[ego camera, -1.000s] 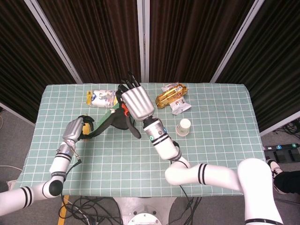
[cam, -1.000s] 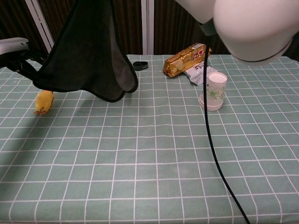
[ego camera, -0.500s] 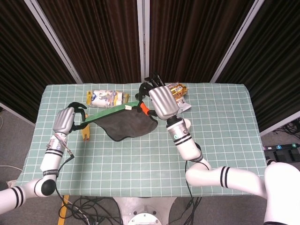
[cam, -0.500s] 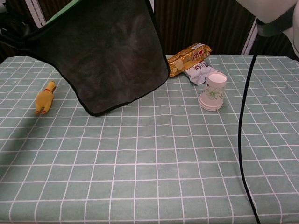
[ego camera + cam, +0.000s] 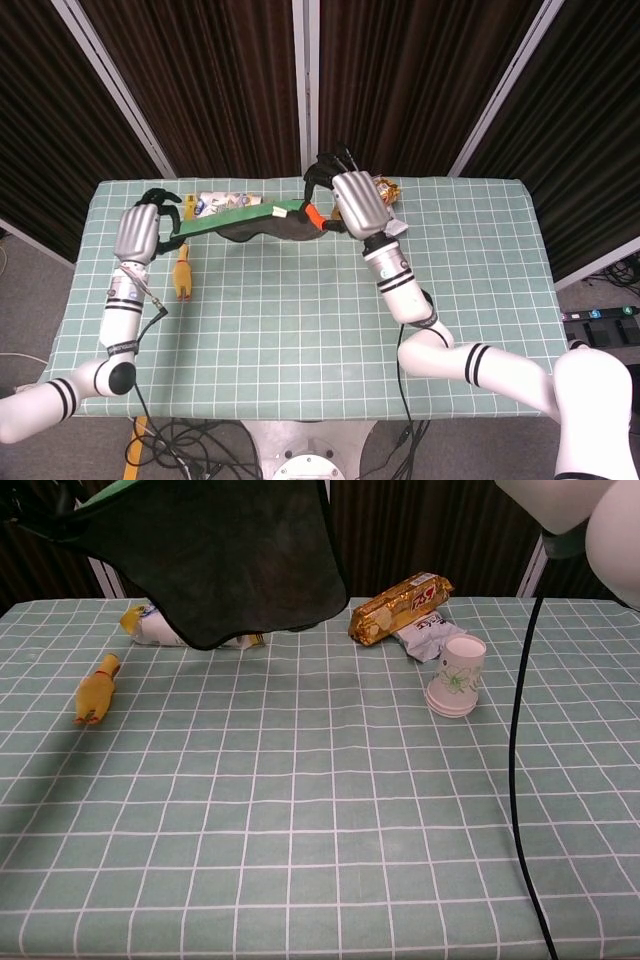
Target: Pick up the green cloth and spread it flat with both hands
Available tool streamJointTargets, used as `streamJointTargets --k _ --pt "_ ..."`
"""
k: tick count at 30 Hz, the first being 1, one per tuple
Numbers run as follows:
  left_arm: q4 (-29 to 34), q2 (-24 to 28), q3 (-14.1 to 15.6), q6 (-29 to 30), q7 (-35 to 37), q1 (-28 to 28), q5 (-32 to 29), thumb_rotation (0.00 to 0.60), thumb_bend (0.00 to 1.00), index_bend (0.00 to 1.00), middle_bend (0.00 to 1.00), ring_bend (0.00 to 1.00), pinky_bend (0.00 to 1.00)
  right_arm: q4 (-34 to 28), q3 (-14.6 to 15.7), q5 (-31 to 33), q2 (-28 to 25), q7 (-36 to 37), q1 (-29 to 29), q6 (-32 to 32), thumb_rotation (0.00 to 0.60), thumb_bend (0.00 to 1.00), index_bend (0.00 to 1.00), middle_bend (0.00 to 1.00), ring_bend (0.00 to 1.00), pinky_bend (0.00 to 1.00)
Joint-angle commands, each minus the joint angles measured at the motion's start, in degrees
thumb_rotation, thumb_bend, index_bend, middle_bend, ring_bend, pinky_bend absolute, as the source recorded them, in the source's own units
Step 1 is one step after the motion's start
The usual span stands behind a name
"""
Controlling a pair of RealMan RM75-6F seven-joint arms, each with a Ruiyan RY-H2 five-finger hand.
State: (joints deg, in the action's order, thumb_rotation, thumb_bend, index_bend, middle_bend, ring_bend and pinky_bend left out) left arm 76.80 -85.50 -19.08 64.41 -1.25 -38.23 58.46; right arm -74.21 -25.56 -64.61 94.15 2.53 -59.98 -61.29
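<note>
A: What lies nearest on the counter [image 5: 320, 860]?

B: Bare checked cover in front. Farther back, a yellow toy [image 5: 95, 693] at the left and a paper cup [image 5: 457, 673] on its lid at the right. Behind those, a white packet [image 5: 150, 627], a gold snack bag [image 5: 398, 607] and a small white wrapper [image 5: 428, 635].

A: And the green cloth [image 5: 262, 217]?

B: In the air above the far part of the counter, stretched between both hands, its dark underside sagging in the middle. It touches nothing below.

A: How is the left hand [image 5: 140, 232] posed?

B: Raised on an upright forearm, back of the hand toward the head camera, fingers [image 5: 165, 200] clenched on the cloth's left end.

A: The right hand [image 5: 358, 202]?

B: Also lifted, forearm slanting up from the near right. Its fingers [image 5: 325, 172] curl over the cloth's right end, grasping it, just in front of the snack bag.
</note>
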Motion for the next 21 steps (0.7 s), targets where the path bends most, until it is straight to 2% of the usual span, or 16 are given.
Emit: streamJointTargets --k 1,10,15,21 --pt "2.4 0.9 4.1 0.7 -0.7 1.8 4.3 0.600 0.47 0.68 0.35 0.18 0.31 0.3 4.3 -4.0 -0.6 4.7 2.7 1.3 0.600 0.44 0.84 0.36 0.17 0.01" --pt "5.1 0.9 11.7 0.3 -2.5 4.3 12.2 0.600 0.47 0.68 0.35 0.18 0.31 0.3 13.8 -12.9 -0.3 11.1 8.3 0.2 0.600 0.43 0.85 0.37 0.17 0.01" --pt "6.6 1.3 14.7 -0.8 -4.1 4.9 15.0 0.600 0.45 0.66 0.35 0.18 0.31 0.6 17.0 -16.3 0.8 12.1 10.6 -1.7 0.600 0.43 0.85 0.37 0.17 0.01" --pt "8.4 1.4 16.9 -4.6 -7.2 4.6 15.1 0.600 0.40 0.61 0.33 0.18 0.31 1.6 20.1 -20.2 2.4 11.7 12.6 -3.6 0.600 0.43 0.85 0.37 0.16 0.01"
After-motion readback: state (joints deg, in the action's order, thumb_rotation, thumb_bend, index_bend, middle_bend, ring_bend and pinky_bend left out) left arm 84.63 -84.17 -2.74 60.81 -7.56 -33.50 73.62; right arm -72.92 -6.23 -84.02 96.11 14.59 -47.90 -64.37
